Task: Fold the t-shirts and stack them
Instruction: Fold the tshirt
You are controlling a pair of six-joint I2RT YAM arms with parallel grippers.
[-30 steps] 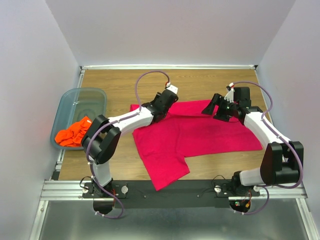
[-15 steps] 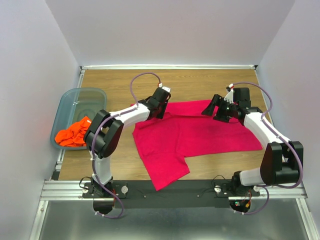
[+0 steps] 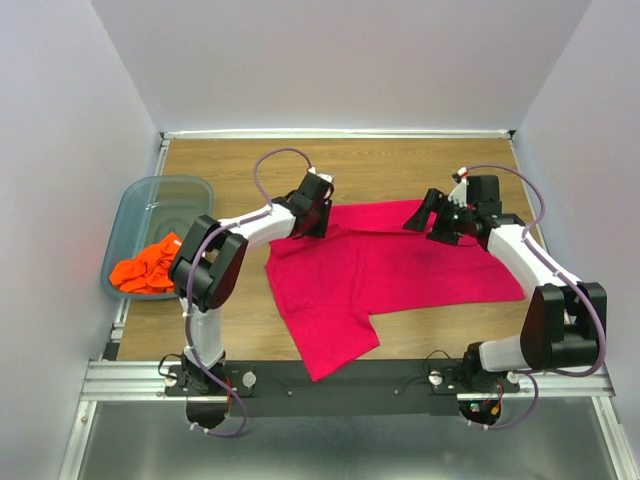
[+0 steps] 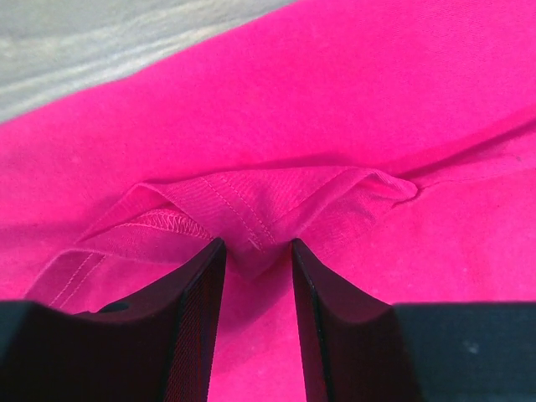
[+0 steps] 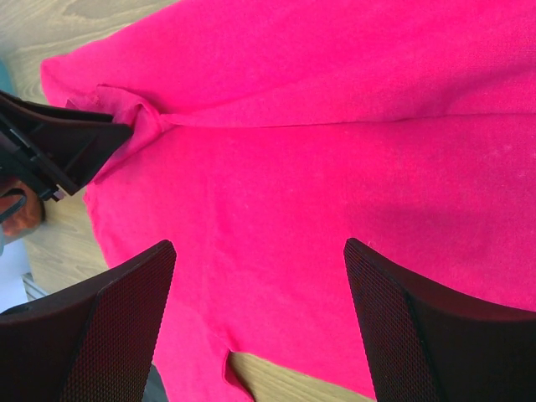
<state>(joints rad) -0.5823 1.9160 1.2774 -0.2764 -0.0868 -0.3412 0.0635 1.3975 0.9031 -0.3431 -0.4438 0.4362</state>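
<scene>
The magenta-pink t-shirt point(image 3: 400, 265) lies spread and partly folded on the wooden table, one part hanging toward the near edge. My left gripper point(image 3: 318, 216) is at the shirt's far-left edge, part open with a bunched fold of its hem point(image 4: 255, 247) between narrow jaws. My right gripper point(image 3: 425, 222) hovers open over the shirt's far-right part; in the right wrist view point(image 5: 260, 268) its fingers stand wide apart above flat pink cloth point(image 5: 318, 167). The orange t-shirt point(image 3: 145, 268) lies crumpled in the bin.
The translucent blue-grey bin point(image 3: 170, 195) stands at the table's left edge. Bare wood table point(image 3: 400, 165) shows behind the shirt and at its left. White walls close in on three sides. A metal rail point(image 3: 340, 378) runs along the near edge.
My left gripper has moved down to the shirt's fold. The right arm has not moved.
</scene>
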